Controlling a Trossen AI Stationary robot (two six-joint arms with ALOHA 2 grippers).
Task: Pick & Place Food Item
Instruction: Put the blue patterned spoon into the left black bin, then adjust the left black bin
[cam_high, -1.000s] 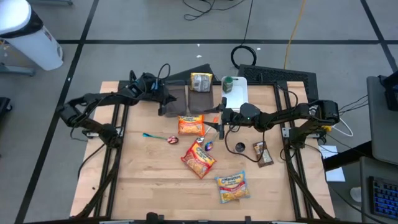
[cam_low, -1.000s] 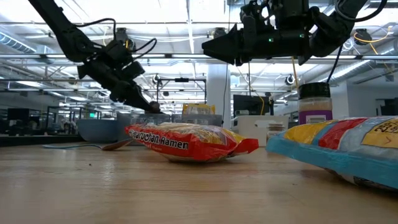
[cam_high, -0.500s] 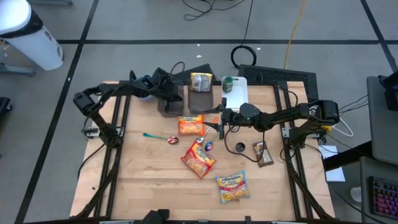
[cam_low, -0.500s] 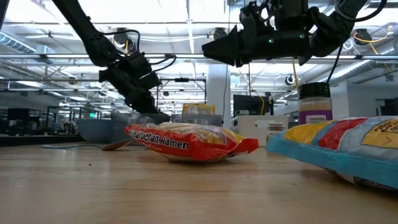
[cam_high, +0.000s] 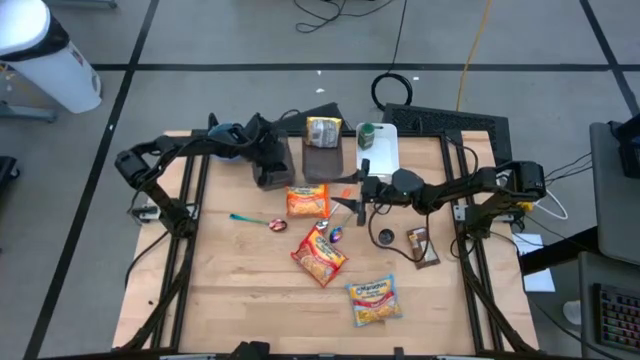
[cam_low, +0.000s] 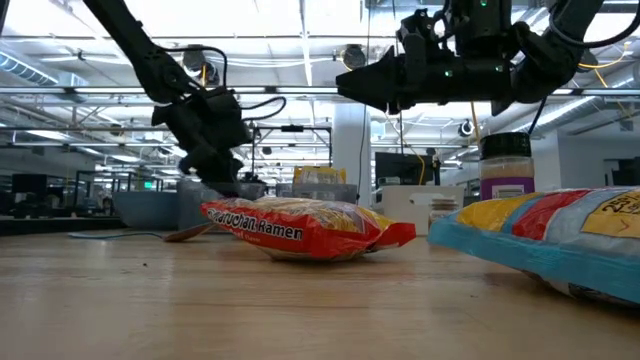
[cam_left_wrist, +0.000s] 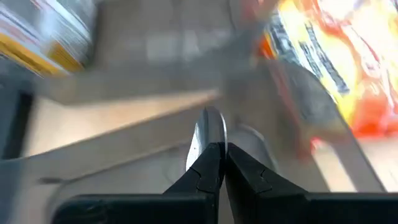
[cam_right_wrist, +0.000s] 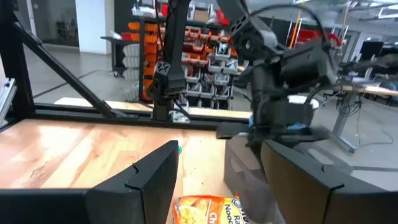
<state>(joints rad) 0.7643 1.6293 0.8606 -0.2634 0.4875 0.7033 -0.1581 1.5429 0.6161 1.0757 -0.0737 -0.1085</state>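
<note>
Ramen (cam_high: 307, 201) lies flat on the table (cam_high: 230, 270), just in front of two grey bins (cam_high: 272, 163) at the far edge, with no claw on it. Which food item the task means cannot be told; a second packet (cam_high: 320, 255) and a third (cam_high: 373, 300) lie nearer the front, and a small bar (cam_high: 422, 246) sits to the right, all untouched.

The left gripper (cam_high: 268, 160) hangs over the left bin, its fingers (cam_left_wrist: 211, 163) pressed together with nothing seen between them; a thin silvery edge shows just past the tips, too blurred to name. The right gripper (cam_high: 350, 205) hovers above the boards just beside the ramen's right edge, jaws well apart and empty, pointing toward the left arm.

Judging by the scene, the work is early: one bag (cam_high: 323, 131) already sits at the back by the right bin, but every packet on the open boards is yet to be picked and placed. A spoon (cam_high: 258, 219) lies to the left.
</note>
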